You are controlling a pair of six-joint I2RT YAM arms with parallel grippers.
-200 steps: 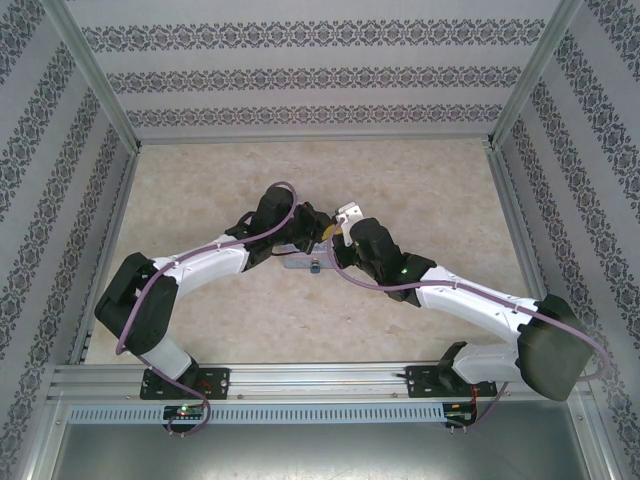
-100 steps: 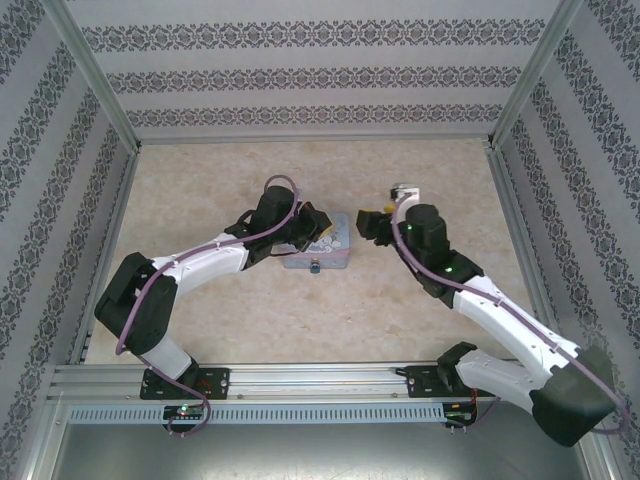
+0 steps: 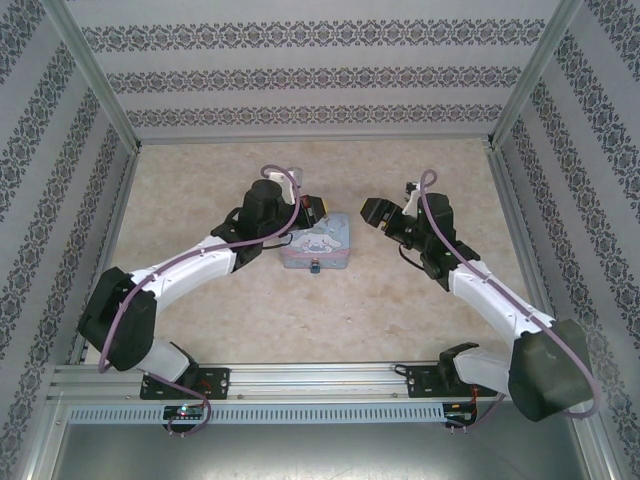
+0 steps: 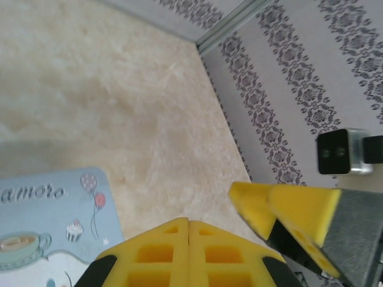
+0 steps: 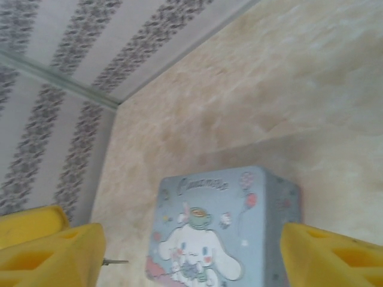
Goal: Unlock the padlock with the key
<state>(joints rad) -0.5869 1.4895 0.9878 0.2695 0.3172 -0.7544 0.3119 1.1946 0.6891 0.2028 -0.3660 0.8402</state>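
The padlock (image 3: pixel 314 267) is a tiny dark speck hanging at the near edge of a light-blue cartoon tin (image 3: pixel 318 242). My left gripper (image 3: pixel 310 211) hovers at the tin's far left corner. Its yellow pads are pressed together with nothing seen between them (image 4: pixel 189 222). My right gripper (image 3: pixel 373 213) hangs to the tin's right, apart from it. Its fingers stand wide open, framing the tin (image 5: pixel 221 203) in the right wrist view. A thin grey sliver, by its look the key (image 5: pixel 115 261), pokes out past my right gripper's left finger; what holds it is hidden.
Patterned walls (image 3: pixel 560 150) and aluminium posts box in the beige tabletop (image 3: pixel 200 170) on three sides. A metal rail (image 3: pixel 300 385) runs along the near edge by the arm bases. Bare table lies in front of and behind the tin.
My right gripper was shut close over the tin beside the left one. It has opened and swung back to the right. The left gripper lifted slightly away, uncovering the tin.
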